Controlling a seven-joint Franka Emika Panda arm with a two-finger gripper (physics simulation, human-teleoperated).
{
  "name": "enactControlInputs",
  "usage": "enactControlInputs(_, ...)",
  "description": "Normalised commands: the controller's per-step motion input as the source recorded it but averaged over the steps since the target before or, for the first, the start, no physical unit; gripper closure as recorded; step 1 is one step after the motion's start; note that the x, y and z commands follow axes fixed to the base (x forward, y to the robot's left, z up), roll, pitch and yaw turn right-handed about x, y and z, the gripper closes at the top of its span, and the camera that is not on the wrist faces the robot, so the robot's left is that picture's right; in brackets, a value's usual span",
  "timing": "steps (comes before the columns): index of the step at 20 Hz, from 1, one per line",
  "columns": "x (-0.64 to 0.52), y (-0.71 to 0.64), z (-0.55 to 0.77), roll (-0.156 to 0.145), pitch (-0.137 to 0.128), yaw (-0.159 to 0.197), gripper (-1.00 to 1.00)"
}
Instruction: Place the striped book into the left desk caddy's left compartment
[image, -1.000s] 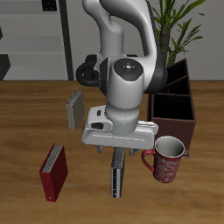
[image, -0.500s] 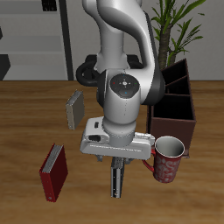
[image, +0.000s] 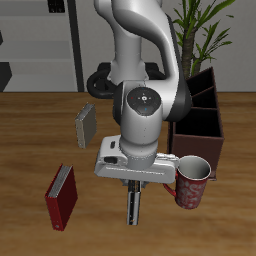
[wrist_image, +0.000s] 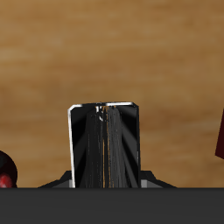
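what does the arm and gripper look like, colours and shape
The arm is glossy white-grey with rounded, tube-like links and black bands at the joints, plus a round dark cap on the wrist. The gripper has a wide pale-grey block body. No cables or readable markings show.

- My pincer (image: 132, 186) is around the striped book (image: 133, 206), which stands upright on the surface (image: 30, 130) near its front edge.
- The mug (image: 192, 182) stands just beside that book.
- The left desk caddy (image: 200, 120) stands behind the mug, farther back.
- The red book (image: 61, 196) lies on the book's other side.
- The grey book (image: 85, 125) lies behind the red book.
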Motion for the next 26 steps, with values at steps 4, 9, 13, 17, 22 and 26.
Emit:
enactControlInputs(4,-0.14,0.02,0.26,0.015,-0.035,-0.001,1.0)
enactControlInputs(9,-0.25,-0.04,0.48,0.003,-0.061,0.012,1.0)
enactControlInputs(13,-0.36,-0.18,0.75,-0.031,-0.106,0.017,1.0)
enactControlInputs(17,-0.42,-0.38,0.83,-0.064,-0.098,-0.034,1.0)
enactControlInputs(22,-0.53,-0.27,0.7,-0.048,-0.075,-0.074,1.0)
enactControlInputs(26,-0.6,-0.03,0.57,-0.03,-0.065,-0.061,1.0)
